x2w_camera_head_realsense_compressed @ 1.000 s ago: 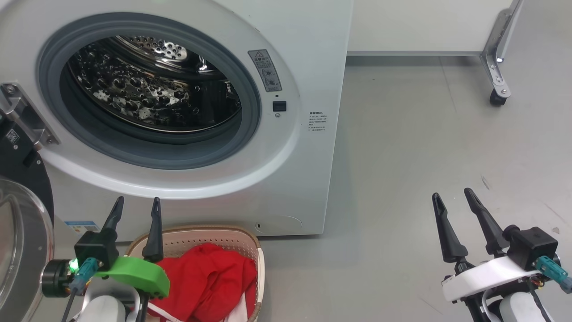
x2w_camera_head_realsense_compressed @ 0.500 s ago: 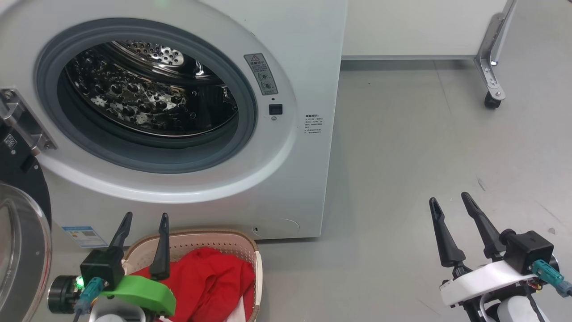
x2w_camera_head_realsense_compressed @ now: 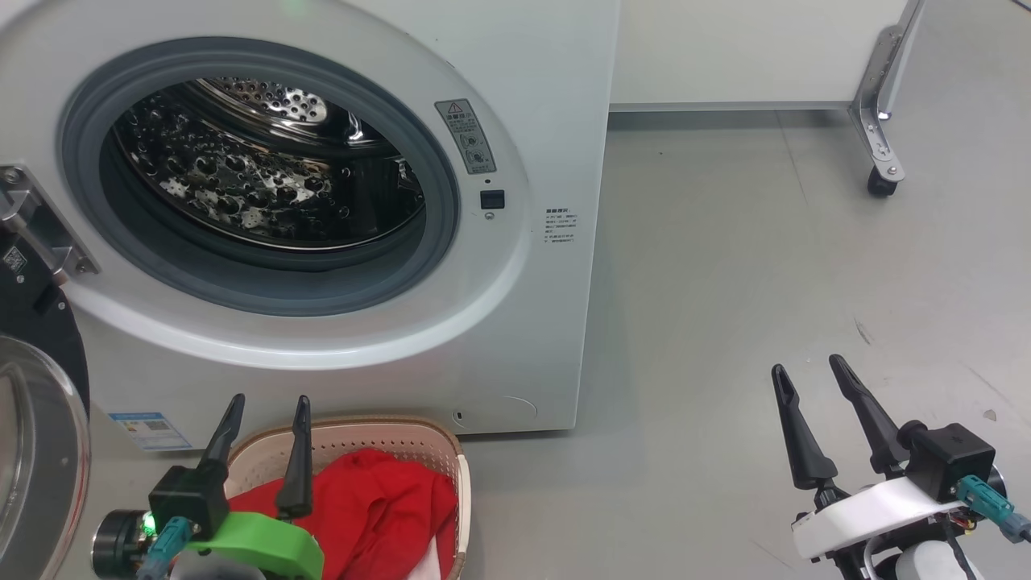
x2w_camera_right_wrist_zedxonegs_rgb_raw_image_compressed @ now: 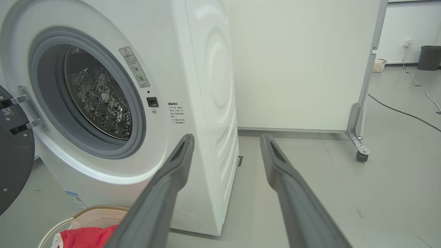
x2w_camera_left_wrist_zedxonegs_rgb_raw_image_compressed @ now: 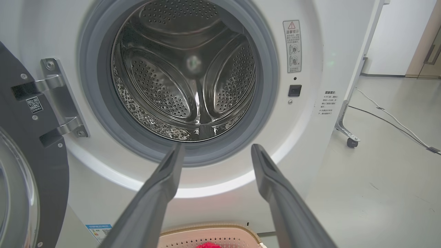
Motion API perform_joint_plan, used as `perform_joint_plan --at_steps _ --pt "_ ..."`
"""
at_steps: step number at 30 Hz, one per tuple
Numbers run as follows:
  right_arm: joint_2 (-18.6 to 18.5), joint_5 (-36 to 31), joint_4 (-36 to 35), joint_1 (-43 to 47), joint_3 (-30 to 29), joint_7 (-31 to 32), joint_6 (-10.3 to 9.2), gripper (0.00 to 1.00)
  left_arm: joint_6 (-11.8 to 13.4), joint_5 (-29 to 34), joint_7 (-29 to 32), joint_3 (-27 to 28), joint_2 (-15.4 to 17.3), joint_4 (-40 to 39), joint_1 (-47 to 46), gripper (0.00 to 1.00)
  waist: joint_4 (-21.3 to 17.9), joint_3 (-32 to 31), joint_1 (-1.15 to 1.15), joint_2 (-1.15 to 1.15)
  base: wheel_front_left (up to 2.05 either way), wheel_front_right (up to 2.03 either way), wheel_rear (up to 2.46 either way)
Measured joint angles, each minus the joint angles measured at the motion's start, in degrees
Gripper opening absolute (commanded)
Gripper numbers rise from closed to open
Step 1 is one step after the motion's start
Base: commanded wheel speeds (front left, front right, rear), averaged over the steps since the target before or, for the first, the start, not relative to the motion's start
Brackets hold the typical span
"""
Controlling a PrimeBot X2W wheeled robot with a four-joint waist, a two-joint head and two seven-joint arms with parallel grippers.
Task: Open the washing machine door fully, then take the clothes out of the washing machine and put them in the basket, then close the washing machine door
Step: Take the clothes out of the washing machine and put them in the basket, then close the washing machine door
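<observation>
Looking into the washing machine (x2w_camera_head_realsense_compressed: 548, 121), we find its drum (x2w_camera_head_realsense_compressed: 242, 177) bare and the clothes (x2w_camera_head_realsense_compressed: 378, 507) lying in the basket (x2w_camera_head_realsense_compressed: 387, 425) at the machine's foot, so we judge only the shutting remains. The washing machine door (x2w_camera_head_realsense_compressed: 36, 419) stands swung out from the hinge (x2w_camera_head_realsense_compressed: 40, 225) on the machine's left side, just left of our left gripper (x2w_camera_head_realsense_compressed: 269, 401), which is spread wide and empty. Our right gripper (x2w_camera_head_realsense_compressed: 807, 366), likewise wide and empty, hangs well off the machine's right corner, so the left arm is nearer to swing the door back.
</observation>
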Motion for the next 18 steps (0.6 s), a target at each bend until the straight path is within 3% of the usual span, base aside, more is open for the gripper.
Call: perform_joint_plan --at_steps 18 --pt "0.1 -0.1 -0.8 0.0 -0.1 0.0 0.0 1.0 1.2 -1.4 0.0 -1.3 0.0 -3.2 0.5 1.0 -0.1 1.1 0.0 0.0 0.0 0.0 0.0"
